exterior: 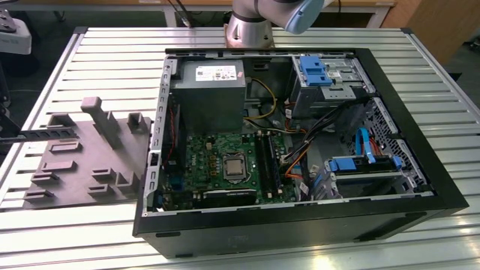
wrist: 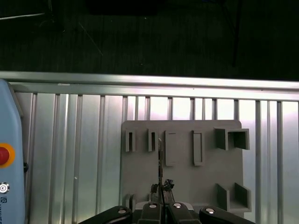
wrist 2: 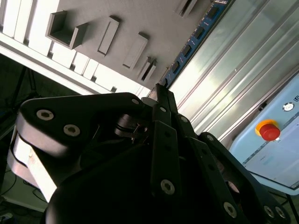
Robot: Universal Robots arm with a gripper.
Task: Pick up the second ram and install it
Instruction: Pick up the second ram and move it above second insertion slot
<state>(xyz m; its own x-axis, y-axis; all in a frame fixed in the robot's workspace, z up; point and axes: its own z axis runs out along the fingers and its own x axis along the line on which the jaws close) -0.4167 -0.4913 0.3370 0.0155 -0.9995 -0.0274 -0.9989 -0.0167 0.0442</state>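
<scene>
My gripper [wrist 2: 159,93] is shut on the second ram [wrist 2: 194,39], a thin dark board that runs straight out from the fingertips. In the first wrist view the gripper [wrist: 161,187] holds the ram [wrist: 160,156] edge-on above the grey holder tray [wrist: 182,186], near its row of narrow slots. In the exterior view the ram [exterior: 46,134] shows as a dark strip reaching in from the left edge over the tray [exterior: 75,169]. The open computer case [exterior: 300,225] lies to the exterior view's right. Long black memory slots [exterior: 268,160] sit on its green motherboard [exterior: 206,163].
The case holds a grey power supply [exterior: 208,95], blue drive brackets [exterior: 313,70] and loose cables [exterior: 300,152]. Upright posts [exterior: 101,118] rise from the tray. A pale blue box with a red button [wrist: 3,155] lies on the slatted metal table [exterior: 90,225]. The arm's base [exterior: 248,28] stands behind the case.
</scene>
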